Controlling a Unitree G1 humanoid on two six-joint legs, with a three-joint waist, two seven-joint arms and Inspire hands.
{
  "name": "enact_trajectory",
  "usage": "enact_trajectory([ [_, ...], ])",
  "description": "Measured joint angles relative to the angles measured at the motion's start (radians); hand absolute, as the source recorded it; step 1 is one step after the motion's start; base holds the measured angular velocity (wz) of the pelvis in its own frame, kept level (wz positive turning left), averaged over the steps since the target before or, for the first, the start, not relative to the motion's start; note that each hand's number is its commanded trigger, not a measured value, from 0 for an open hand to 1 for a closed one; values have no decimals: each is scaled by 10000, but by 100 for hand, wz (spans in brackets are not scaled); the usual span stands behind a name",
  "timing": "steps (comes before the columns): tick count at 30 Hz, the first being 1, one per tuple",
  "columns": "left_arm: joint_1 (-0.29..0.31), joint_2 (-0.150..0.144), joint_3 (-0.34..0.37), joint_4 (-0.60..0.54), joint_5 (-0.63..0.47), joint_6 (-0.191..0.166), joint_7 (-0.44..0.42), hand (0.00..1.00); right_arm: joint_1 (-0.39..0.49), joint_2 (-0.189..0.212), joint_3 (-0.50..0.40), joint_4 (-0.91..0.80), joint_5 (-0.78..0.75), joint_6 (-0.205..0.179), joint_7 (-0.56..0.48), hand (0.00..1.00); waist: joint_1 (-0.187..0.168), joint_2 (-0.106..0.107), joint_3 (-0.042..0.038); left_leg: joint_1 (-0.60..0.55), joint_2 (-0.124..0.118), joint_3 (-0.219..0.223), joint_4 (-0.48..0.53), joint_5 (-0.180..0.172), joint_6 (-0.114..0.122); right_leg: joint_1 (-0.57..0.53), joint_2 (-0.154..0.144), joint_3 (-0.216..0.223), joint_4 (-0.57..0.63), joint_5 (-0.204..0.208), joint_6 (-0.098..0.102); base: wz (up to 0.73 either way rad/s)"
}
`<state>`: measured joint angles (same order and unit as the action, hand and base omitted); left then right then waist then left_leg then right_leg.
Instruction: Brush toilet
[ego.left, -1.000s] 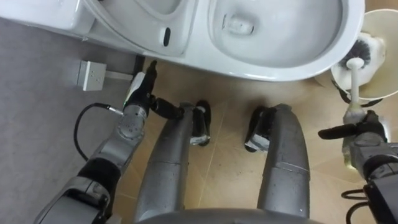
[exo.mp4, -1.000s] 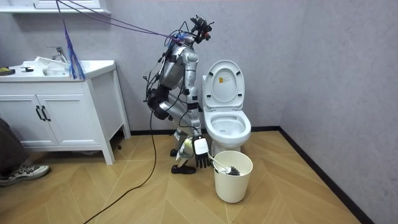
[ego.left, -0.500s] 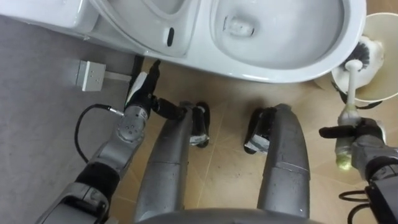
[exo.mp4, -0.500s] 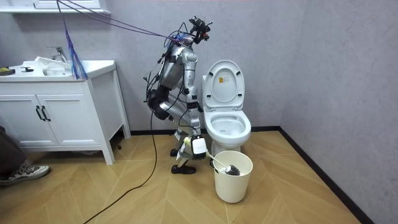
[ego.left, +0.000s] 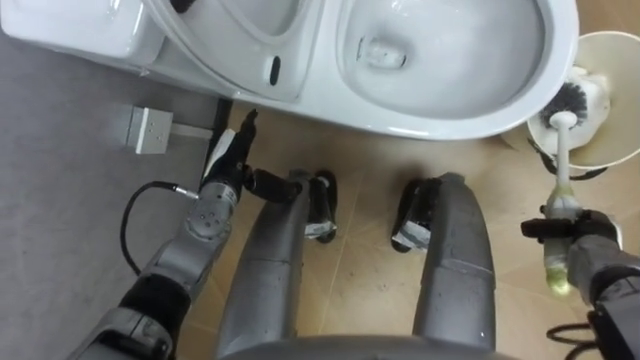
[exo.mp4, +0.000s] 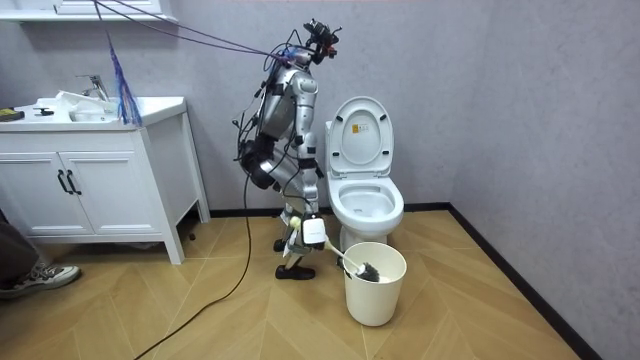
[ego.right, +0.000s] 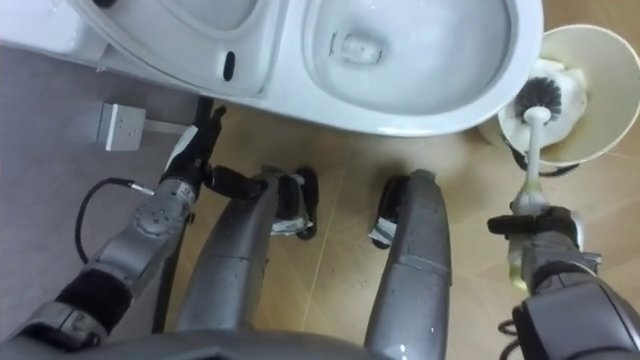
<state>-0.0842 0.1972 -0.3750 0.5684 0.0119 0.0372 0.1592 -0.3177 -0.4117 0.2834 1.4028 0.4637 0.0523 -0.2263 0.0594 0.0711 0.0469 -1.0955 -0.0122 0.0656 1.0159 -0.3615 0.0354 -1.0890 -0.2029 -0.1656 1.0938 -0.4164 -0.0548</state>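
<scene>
Brush (ego.left: 562, 160) clamped by its handle in right hand (ego.left: 585, 232), bristle end ahead inside bucket (ego.left: 618, 120) beside toilet (ego.left: 450, 115).

Head cams aim down at toilet (ego.left: 470, 112); room cam, farther, shares it.

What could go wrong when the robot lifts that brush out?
The right hand grips the brush by its handle, head down in the bucket. Lifting it could catch the rim and tip the bucket. It might also drip on the floor before reaching the toilet.
</scene>
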Motion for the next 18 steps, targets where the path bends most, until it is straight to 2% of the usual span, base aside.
enact_trajectory([
  [3, 100, 27, -8, 1, -12, 7, -175, 0, 98, 192, -240, 20, 141, 147, 9, 100, -87, -57, -28, 568, -40, -25, -538, 122, -2, 563, -40, -82, -486, 88, 57, 3],
  [10, 230, 85, 171, 298, 3, -31, -169, 0, 317, 664, -574, 41, 887, 290, 359, 100, -278, -222, -60, 2411, -25, 2, -1793, 258, 6, 2430, 152, -278, -1827, 310, 221, -4],
  [13, 274, 171, 230, 884, 20, -73, -171, 0, 551, 688, -877, 42, 1112, 335, 393, 100, -273, -348, -142, 3324, -53, 24, -2389, 309, 29, 3329, 212, -300, -2429, 372, 327, -3],
  [15, 524, 210, 550, 1270, 21, -167, -171, 0, 706, 727, -1157, 40, 1262, 336, 430, 100, -281, -413, -166, 3954, -37, 22, -2859, 384, 25, 3966, 321, -326, -2951, 505, 400, -7],
  [17, 990, 455, 720, 1529, 25, -163, -168, 0, 1034, 827, -1391, 14, 1719, 335, 359, 100, -280, -538, -254, 4765, -29, 17, -3468, 475, 19, 4782, 417, -374, -3607, 626, 472, -4],
  [18, 1132, 488, 818, 1632, 22, -168, -174, 0, 1098, 866, -1493, 14, 1759, 348, 337, 100, -271, -552, -259, 4954, -16, 3, -3612, 497, 13, 4988, 471, -379, -3788, 675, 496, 0],
])
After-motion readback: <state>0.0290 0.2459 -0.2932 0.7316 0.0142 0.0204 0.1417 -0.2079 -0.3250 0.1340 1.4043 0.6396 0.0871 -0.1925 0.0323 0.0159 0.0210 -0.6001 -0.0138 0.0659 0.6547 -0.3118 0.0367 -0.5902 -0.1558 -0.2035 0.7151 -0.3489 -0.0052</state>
